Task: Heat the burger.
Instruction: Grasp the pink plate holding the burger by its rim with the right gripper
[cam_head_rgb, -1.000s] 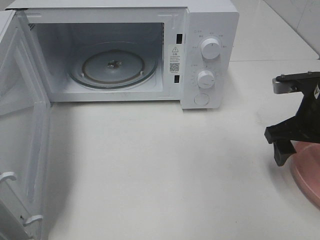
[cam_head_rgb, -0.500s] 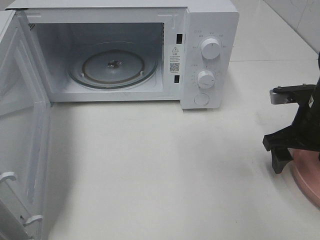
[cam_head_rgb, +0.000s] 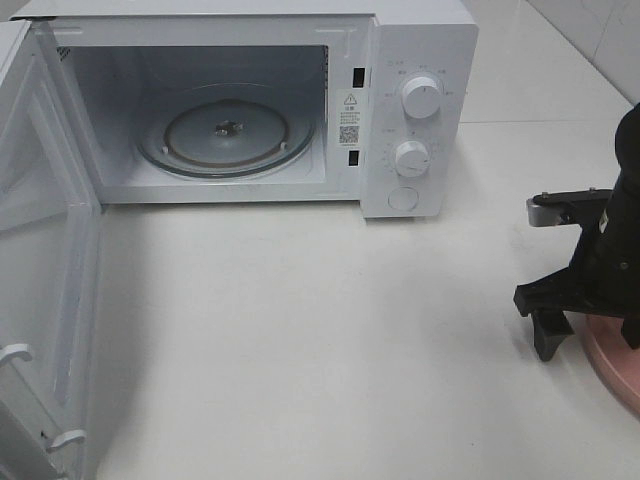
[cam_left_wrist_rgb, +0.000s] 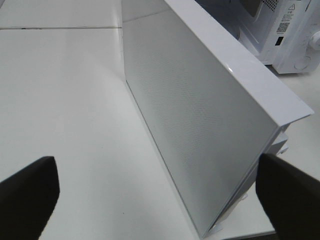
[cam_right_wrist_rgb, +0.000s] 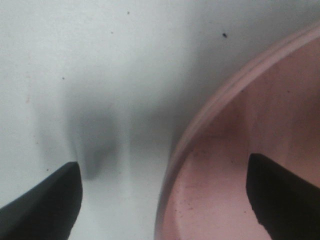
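The burger is out of view in every frame. A pink plate (cam_head_rgb: 617, 368) lies at the table's right edge, and only its rim and a bare part of its inside (cam_right_wrist_rgb: 240, 150) show. My right gripper (cam_head_rgb: 590, 328) hangs low over the plate's left rim and is open. One finger (cam_right_wrist_rgb: 47, 200) is over the table outside the rim and the other (cam_right_wrist_rgb: 285, 197) over the plate. My left gripper (cam_left_wrist_rgb: 159, 210) is open and holds nothing, next to the outer face of the microwave door (cam_left_wrist_rgb: 200, 115).
The white microwave (cam_head_rgb: 415, 110) stands at the back with its door (cam_head_rgb: 40, 270) swung wide open to the left. Its glass turntable (cam_head_rgb: 228, 132) is bare. White tabletop (cam_head_rgb: 320, 320) stretches between the microwave and the plate.
My right gripper has come down and a little left, closer to the plate's rim. The left gripper and the microwave have not moved.
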